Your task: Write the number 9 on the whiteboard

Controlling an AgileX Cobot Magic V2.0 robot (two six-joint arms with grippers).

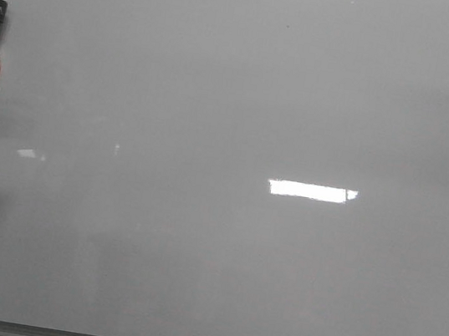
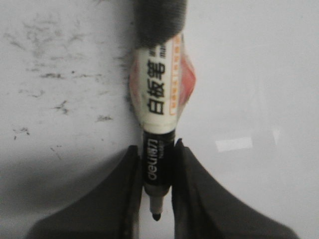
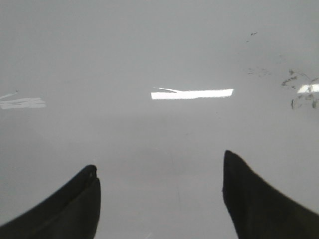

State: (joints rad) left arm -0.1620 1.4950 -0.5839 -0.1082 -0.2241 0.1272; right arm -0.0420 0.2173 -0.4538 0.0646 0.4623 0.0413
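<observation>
Glossy grey whiteboard [image 1: 220, 252] is lying blank; no 9 drawn yet. At far left, left gripper [image 2: 156, 199] is pinching the marker [image 2: 158, 124], uncapped tip down between the fingers, seemingly readying a stroke. Right gripper [image 3: 159, 194] is hanging spread, empty, likely keeping clear.

Place type cannot be told for sure: no room, walls or furniture in view. Whiteboard [image 1: 221, 244] fills every view, glossy pale grey, thin metal frame edge along near side. Bright rectangular reflections on surface point to indoor overhead strip lighting. Smudged dry ink residue on board. Whiteboard marker [image 2: 158, 114] with printed label. Looks like bare robot test rig or lab setup.
</observation>
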